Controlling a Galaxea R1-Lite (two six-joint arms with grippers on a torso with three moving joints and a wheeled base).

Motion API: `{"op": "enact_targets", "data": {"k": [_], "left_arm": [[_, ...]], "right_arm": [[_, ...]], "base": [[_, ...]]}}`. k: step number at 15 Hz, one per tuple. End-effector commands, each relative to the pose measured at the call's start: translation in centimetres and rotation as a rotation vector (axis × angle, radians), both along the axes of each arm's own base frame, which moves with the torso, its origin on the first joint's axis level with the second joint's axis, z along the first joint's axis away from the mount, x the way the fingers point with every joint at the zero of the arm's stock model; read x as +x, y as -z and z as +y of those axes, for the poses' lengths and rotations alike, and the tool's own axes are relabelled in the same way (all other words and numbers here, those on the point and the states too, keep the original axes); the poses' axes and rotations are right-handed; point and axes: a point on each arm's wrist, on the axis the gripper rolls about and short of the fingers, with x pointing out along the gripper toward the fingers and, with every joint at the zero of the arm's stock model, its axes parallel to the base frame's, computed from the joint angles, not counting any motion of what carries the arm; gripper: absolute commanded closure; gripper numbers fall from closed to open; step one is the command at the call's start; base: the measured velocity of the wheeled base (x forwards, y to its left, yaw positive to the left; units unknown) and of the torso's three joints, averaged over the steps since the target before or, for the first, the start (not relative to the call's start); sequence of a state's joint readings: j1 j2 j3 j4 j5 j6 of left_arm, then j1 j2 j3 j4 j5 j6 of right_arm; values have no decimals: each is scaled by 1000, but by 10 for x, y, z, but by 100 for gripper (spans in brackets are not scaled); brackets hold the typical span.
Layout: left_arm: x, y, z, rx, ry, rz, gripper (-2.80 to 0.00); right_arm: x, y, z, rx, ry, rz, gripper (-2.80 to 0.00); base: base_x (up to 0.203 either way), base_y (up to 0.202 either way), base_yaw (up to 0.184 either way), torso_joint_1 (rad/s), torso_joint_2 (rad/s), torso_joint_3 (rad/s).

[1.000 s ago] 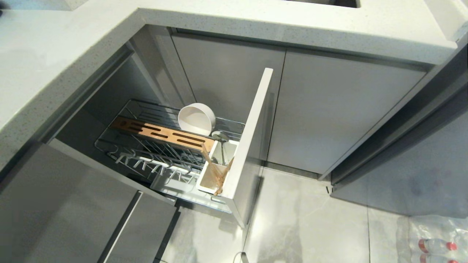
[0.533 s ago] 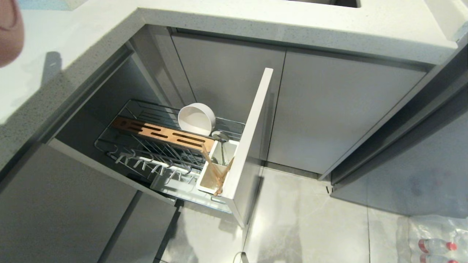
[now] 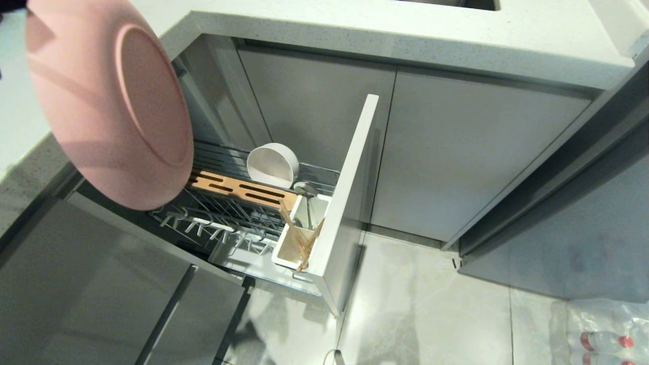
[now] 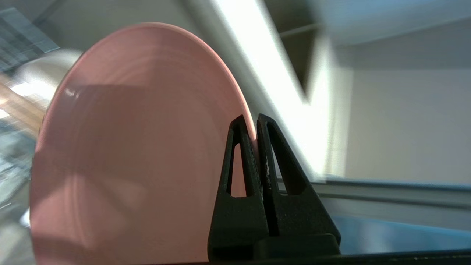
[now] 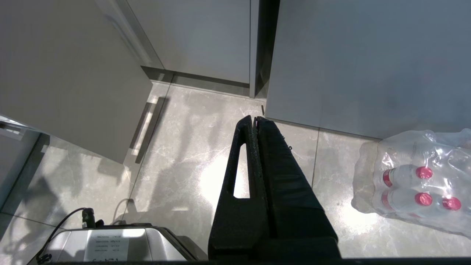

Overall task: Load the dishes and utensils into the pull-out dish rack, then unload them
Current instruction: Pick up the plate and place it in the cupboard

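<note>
Pink plate (image 3: 109, 101) is held on edge at the head view's 10 o'clock, above the counter corner and over the far end of the pull-out dish rack (image 3: 238, 218). Left gripper (image 4: 255, 121) is clamped on its rim, only the fingertips biting, as the left wrist view shows. White bowl (image 3: 272, 165) is leaned at the rack's 1 o'clock side; chopsticks (image 3: 299, 238) and spoon (image 3: 305, 190) are stood in the utensil cup (image 3: 291, 251) at 5 o'clock, against the front panel (image 3: 350, 187). Right gripper (image 5: 255, 119) is parked closed over the floor, holding nothing.

Risks: a thin rim pinch on a large plate may slip or let the plate swing. The countertop edge (image 3: 355, 30) could be clipped on the way down. The prongs (image 3: 213, 230) may be missed, so the plate topples onto the wooden strip (image 3: 243, 188) or bowl. Prong alignment is probably hard to judge; the plate hides part of the rack.
</note>
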State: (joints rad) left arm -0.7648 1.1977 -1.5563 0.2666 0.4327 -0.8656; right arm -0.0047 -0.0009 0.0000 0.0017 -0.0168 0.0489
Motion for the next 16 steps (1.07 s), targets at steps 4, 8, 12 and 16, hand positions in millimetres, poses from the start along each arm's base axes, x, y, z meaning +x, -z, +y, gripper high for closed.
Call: {"op": "enact_targets", "data": {"k": [4,8,12,16], "left_arm": [[55,40,-47,-30,-236,89,0],[81,66,-68,-111,-381,154,0],[90,88,-65,-96,-437,174,0],[109,114,-51,-184,-516,88,0]], "right_arm": [[0,0,0,0,0,2,0],[0,0,0,0,0,2,0],[0,0,0,0,0,2,0],[0,0,0,0,0,2,0]], "base": [[0,0,0,0,0,0],[0,0,0,0,0,0],[0,0,0,0,0,0],[0,0,0,0,0,0]]}}
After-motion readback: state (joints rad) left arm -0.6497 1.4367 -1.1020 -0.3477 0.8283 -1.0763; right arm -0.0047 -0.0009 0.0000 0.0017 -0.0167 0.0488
